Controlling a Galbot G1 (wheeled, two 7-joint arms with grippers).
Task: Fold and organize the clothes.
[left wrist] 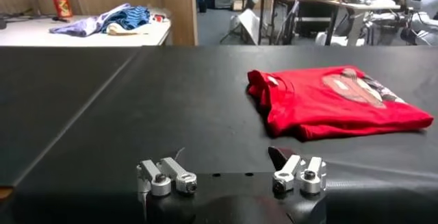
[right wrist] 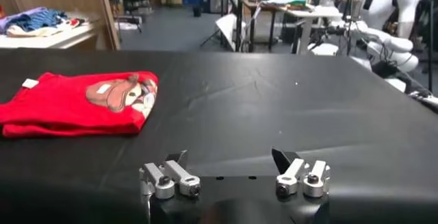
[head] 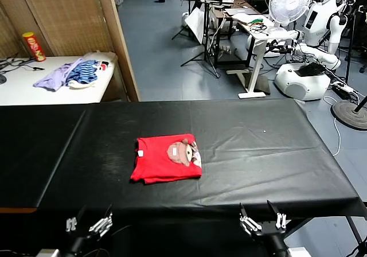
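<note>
The clothes, one red T-shirt [head: 167, 159], lie folded into a compact rectangle near the middle of the black table [head: 258, 154], cartoon print and white label facing up. The shirt also appears in the left wrist view [left wrist: 335, 101] and the right wrist view [right wrist: 79, 102]. My left gripper [head: 89, 225] hangs at the table's near edge, left of the shirt, open and empty [left wrist: 229, 160]. Over on the right of the near edge, my right gripper [head: 262, 221] is open and empty too [right wrist: 229, 158]. Neither touches the shirt.
A white side table [head: 34, 90] at the back left carries a pile of purple and blue-striped garments [head: 74, 73] and a red can [head: 33, 46]. Beyond the black table are a fan [head: 289, 2], desks and a white robot [head: 321, 27].
</note>
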